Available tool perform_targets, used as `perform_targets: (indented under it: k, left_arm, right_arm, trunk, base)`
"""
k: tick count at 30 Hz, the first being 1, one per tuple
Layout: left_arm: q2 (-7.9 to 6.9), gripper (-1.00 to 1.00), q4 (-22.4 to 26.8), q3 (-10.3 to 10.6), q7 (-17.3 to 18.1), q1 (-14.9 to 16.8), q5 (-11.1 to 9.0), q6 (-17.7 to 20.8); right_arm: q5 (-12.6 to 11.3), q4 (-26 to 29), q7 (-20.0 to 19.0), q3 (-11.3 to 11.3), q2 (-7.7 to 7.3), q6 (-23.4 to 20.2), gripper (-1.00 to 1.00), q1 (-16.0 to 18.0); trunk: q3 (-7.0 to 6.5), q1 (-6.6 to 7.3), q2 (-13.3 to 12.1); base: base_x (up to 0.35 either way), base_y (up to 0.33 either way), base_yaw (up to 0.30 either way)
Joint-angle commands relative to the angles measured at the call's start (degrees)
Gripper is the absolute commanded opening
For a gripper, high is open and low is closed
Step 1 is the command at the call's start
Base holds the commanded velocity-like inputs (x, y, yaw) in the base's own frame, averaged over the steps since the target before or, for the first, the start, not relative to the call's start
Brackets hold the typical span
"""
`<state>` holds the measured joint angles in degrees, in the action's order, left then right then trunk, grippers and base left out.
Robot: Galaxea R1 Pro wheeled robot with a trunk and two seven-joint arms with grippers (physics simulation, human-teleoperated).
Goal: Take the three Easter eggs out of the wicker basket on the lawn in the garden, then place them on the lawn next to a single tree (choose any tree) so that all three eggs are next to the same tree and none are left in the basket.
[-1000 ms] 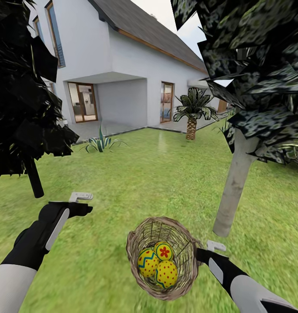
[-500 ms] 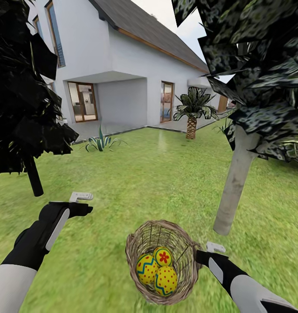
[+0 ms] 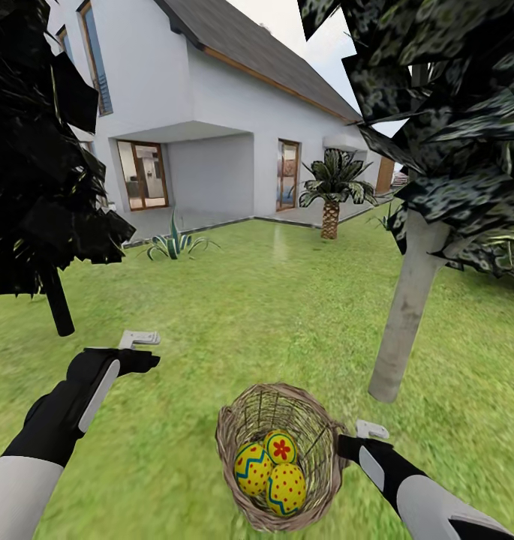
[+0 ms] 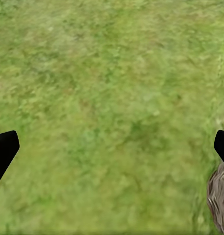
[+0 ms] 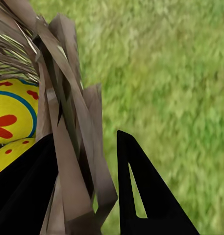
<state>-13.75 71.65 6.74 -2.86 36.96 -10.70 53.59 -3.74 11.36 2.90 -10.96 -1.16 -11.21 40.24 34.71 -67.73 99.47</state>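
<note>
Jaws on the right gripper (image 5: 87,186) are pinched down on the rim wall of the wicker basket (image 3: 317,431), one finger inside, one outside, weave sandwiched between them in the right wrist view. So it's got the basket by its edge, not an egg. The left gripper (image 4: 112,152) is spread wide with nothing in it, hanging over bare lawn (image 3: 234,315) off to the basket's left.

All three Easter eggs (image 3: 272,465) sit bunched at the bottom of the basket: the blue zigzag one (image 3: 251,469), the red flower one (image 3: 281,446) and the red dotted one (image 3: 287,487), touching each other. The basket itself is nearer to me than the pale grey trunk of the tree (image 3: 408,315).

Handling guess: the wicker looks light and a bit springy, so a rim pinch should hold it but it'll probably tip or swing. The eggs look smooth, hard and rounded, so likely slippery and prone to squirting out of a two-finger grip. I'd take each across its widest part, coming straight down from above, and start with the flower egg since it's sitting highest. The deep wall doesn't leave much room for fingers.
</note>
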Motion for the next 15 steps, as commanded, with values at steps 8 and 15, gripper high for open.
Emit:
perform_targets:
  k: [8,15]
  left_arm:
    - [-0.05,1.00,0.04,0.12,-0.30,0.05,-0.37,0.20]
    - [-0.05,1.00,0.00,0.12,-0.32,0.05,-0.37,0.20]
  right_arm:
    - [-0.65,0.15,0.08,-0.21,0.23,-0.30,-1.00,0.02]
    - [-0.60,0.15,0.37,-0.21,0.56,-0.30,-1.00,0.02]
  trunk:
    - [1.50,-1.76,3.26]
    - [2.75,-3.29,6.06]
  base:
    - [0.000,0.000,0.000]
    - [0.000,0.000,0.000]
